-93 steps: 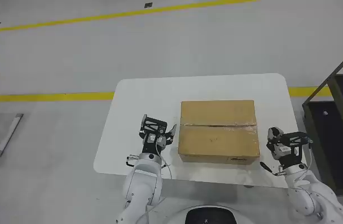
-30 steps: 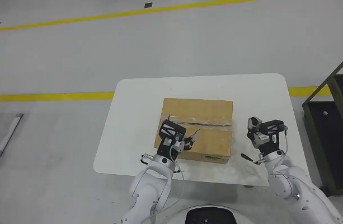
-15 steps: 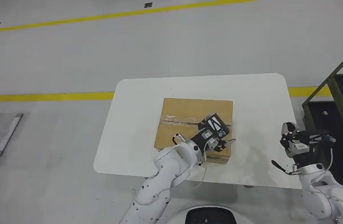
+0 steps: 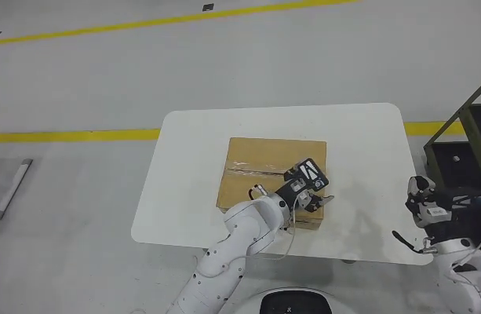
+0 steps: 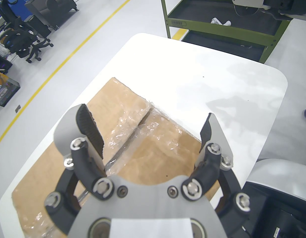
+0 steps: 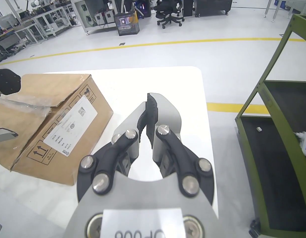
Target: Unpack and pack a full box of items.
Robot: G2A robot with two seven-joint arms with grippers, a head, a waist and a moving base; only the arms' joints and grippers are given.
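My left pincer point(image 5: 146, 116) hangs wide apart over the taped box point(image 5: 158, 154) to open it; my right pincer point(image 6: 150, 105), pinched together, rests out of the way.

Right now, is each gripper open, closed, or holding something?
Left gripper: open, empty, over the cardboard box.
Right gripper: closed, holding nothing.

Box point(image 4: 260, 161) is taped shut, so what's inside is hidden. From the top, the left pincer point(image 4: 318, 203) and its arm point(image 4: 256, 224) cover the middle of the box's near side and part of its right half. The label point(image 6: 70, 127) on 1 side has print too small to read tbh.
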